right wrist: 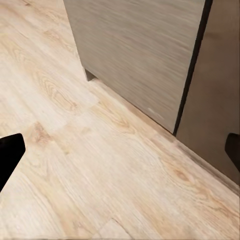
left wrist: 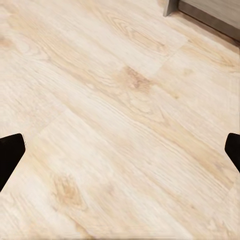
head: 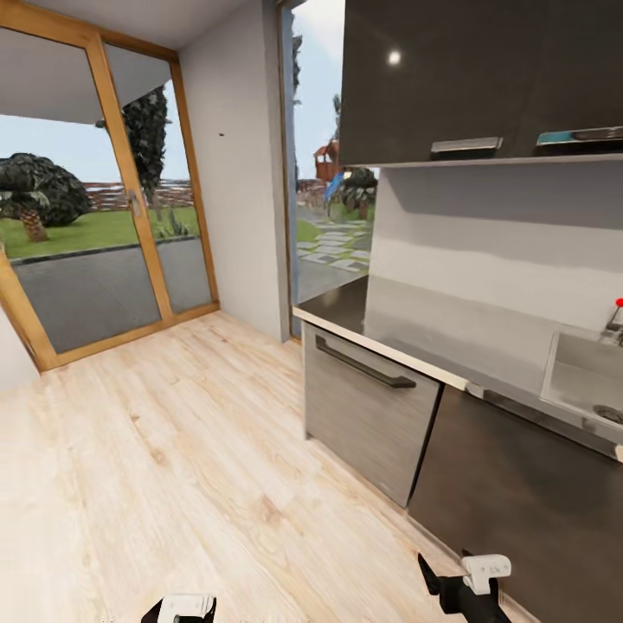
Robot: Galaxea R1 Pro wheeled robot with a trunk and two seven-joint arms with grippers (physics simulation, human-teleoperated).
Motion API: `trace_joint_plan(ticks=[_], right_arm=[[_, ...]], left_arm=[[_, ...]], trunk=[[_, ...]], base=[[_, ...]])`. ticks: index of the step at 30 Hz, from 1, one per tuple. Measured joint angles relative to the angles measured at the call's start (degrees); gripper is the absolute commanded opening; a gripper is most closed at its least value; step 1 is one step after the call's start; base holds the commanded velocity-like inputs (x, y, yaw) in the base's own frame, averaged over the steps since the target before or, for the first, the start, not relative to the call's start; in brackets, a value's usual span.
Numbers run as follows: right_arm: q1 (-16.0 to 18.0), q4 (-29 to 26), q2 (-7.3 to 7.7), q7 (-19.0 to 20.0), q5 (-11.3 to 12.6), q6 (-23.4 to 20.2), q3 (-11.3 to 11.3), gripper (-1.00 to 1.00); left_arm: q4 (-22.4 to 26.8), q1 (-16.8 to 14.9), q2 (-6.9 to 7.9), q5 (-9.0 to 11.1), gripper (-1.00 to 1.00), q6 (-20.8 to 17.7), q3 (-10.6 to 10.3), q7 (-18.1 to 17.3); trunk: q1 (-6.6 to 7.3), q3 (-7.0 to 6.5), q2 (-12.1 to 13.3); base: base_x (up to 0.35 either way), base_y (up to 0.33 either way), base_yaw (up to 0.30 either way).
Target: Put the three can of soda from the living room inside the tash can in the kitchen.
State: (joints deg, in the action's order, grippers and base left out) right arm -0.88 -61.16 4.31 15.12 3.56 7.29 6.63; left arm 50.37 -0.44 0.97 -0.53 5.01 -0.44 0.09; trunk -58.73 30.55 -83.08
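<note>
1. Your left gripper (left wrist: 120, 150) has its jaws spread wide and holds nothing; between the dark fingertips (left wrist: 10, 155) in the left wrist view there is bare light wood floor (left wrist: 125, 100).
2. Your right gripper (right wrist: 120, 150) is the same: jaws wide apart, empty, with floor below and the foot of a grey-fronted dishwasher (right wrist: 140, 55) just beyond.
3. In the head view both grippers hang low at the near edge, left (head: 183, 609) and right (head: 463, 581), the right one close to the dark base cabinets (head: 528, 493).
4. Farther out, you are in the kitchen: the worktop (head: 342, 307) runs along the right, with the steel sink (head: 588, 376) at far right and glass doors (head: 104, 216) at far left.
5. No soda can or trash can is in sight here, so you must find them elsewhere.
6. My judgement on handling: a can is light, rigid and smooth-sided, so it may slip or dent; close the jaws across the middle of its body, firmly but not hard.
</note>
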Motion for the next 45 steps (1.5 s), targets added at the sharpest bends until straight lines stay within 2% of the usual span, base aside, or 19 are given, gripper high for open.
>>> trace_joint_plan(ticks=[7,24,45], right_arm=[[0.00,0.22,0.00,0.00,0.04,0.00,-1.05,1.00],[0.00,0.25,0.00,0.00,0.04,0.00,-1.23,1.00],[0.00,0.27,0.00,0.00,0.04,0.00,-1.35,1.00]], left_arm=[[0.02,0.00,0.00,0.00,1.00,0.00,0.00,0.00],[0.00,0.00,0.00,0.00,1.00,0.00,0.00,0.00],[-0.01,0.00,0.00,0.00,1.00,0.01,0.00,0.00]], trunk=[[0.00,0.48,0.00],[0.00,1.44,0.00],[0.00,1.62,0.00]], base=[[0.000,0.000,0.159],[0.000,0.000,0.191],[0.000,0.000,0.237]])
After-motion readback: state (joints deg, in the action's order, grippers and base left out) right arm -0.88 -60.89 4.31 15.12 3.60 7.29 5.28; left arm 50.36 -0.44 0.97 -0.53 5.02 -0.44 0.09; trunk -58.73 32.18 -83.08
